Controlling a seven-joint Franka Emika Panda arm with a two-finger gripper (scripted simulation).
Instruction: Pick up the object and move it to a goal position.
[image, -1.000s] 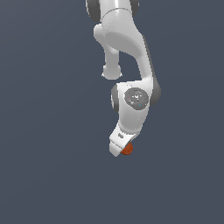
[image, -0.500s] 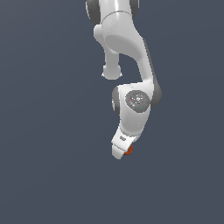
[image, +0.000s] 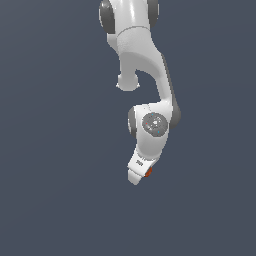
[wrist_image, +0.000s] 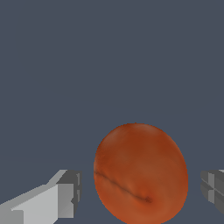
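The object, a reddish-orange ball (wrist_image: 140, 175) with a dark streak on its surface, fills the space between my two fingers in the wrist view. My gripper (wrist_image: 141, 189) is open around it, and a narrow gap shows between the ball and each grey fingertip (wrist_image: 70, 192). In the exterior view the white gripper (image: 136, 177) points down and covers most of the ball (image: 148, 173). Only a small orange sliver shows at the hand's edge on the exterior view's right.
A plain dark grey-blue surface (image: 60, 200) surrounds the gripper on all sides in both views. The white arm (image: 145, 60) reaches down from the upper part of the exterior view.
The gripper has sunk slightly lower over the ball, and less of the orange shows beside the hand than one second ago.
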